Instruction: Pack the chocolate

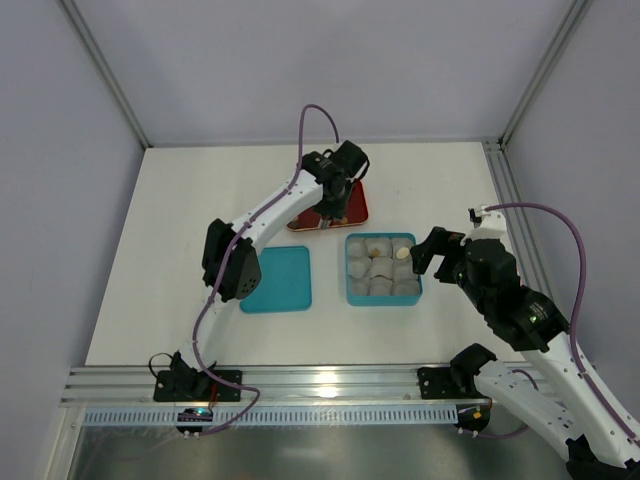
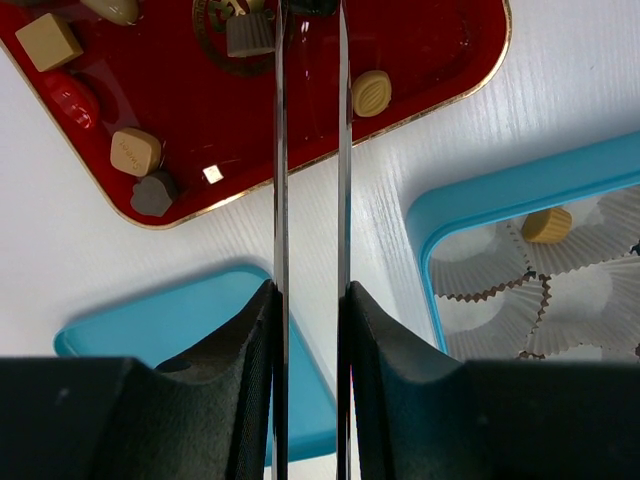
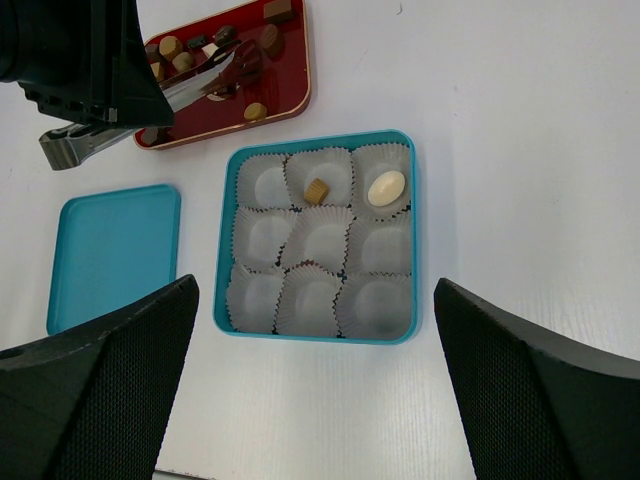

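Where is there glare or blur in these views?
Top view: a glare spot on the metal rail at the near edge. Left wrist view: reflections on the glossy red tray and the tongs; the black jaws are dark but sharp. Right wrist view: even light, the blue box sharp.

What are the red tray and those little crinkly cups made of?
The red tray looks like glossy lacquered plastic or metal: it mirrors light and has a gold edge. The cups look like thin matte paper, given their fine pleats.
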